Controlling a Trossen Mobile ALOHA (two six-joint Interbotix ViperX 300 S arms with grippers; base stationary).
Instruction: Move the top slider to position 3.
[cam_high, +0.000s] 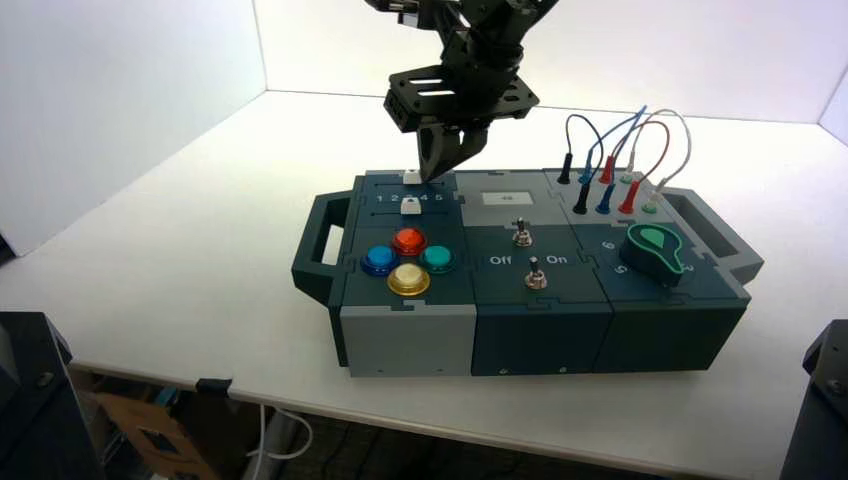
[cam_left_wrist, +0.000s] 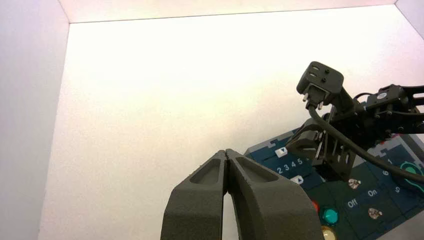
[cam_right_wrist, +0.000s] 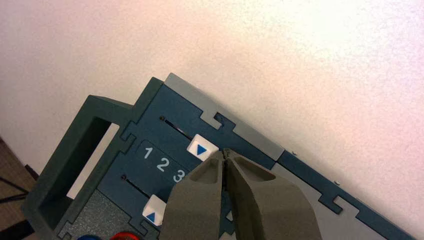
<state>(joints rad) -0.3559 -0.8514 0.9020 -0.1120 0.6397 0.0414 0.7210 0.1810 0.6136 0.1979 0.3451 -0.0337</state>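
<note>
The top slider (cam_right_wrist: 202, 148) is a small white knob with a blue triangle on its dark track along the box's far left edge. It stands roughly level with the printed 3 (cam_right_wrist: 179, 176). My right gripper (cam_right_wrist: 226, 152) is shut and empty, its tips down at the knob's side toward the higher numbers, touching or almost touching it. In the high view the right gripper (cam_high: 437, 172) sits just right of the top slider (cam_high: 411, 178). The second, alike knob (cam_right_wrist: 154, 211) is below the number row. My left gripper (cam_left_wrist: 227, 152) is shut and empty, held off to the box's left.
Four round push buttons, red (cam_high: 408, 241), blue (cam_high: 379, 260), green (cam_high: 437, 259) and yellow (cam_high: 408, 279), sit in front of the sliders. Two metal toggle switches (cam_high: 521, 238) stand mid-box. A green knob (cam_high: 657, 250) and looping wires (cam_high: 620, 150) are at the right.
</note>
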